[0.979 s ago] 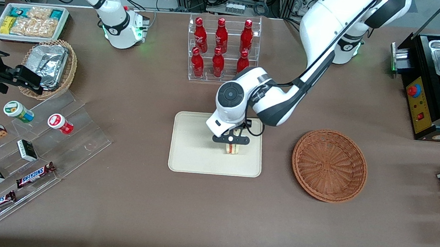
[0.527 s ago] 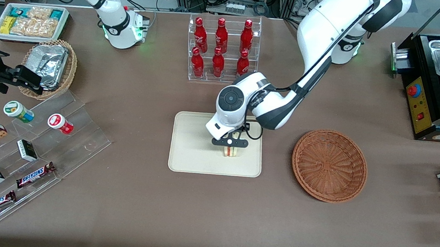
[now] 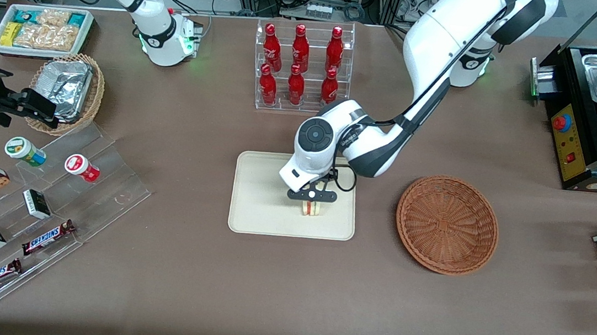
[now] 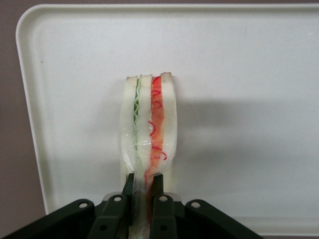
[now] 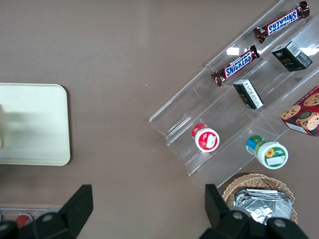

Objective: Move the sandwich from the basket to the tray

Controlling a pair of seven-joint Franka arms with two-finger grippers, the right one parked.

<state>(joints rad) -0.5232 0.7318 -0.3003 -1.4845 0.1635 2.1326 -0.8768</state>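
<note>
Upright sandwich (image 4: 148, 130), gripper (image 4: 144, 186) pinching, tray (image 4: 249, 59)

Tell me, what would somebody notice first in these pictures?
Probably the left arm's black gripper over the flat cream-white tray, shut on a small triangular sandwich with red and green filling. Next, the empty reddish-brown wicker basket beside the tray, toward the working arm's end.

Left arm reaching down from its base, elbow bent, wrist turned downward. Gripper (image 3: 312, 198) low over the tray (image 3: 255, 207), fingers (image 4: 158, 191) pinched close on the sandwich (image 4: 148, 132) (wrist view: dark pads pressing its narrow end from both sides). Sandwich upright on edge between them.
</note>
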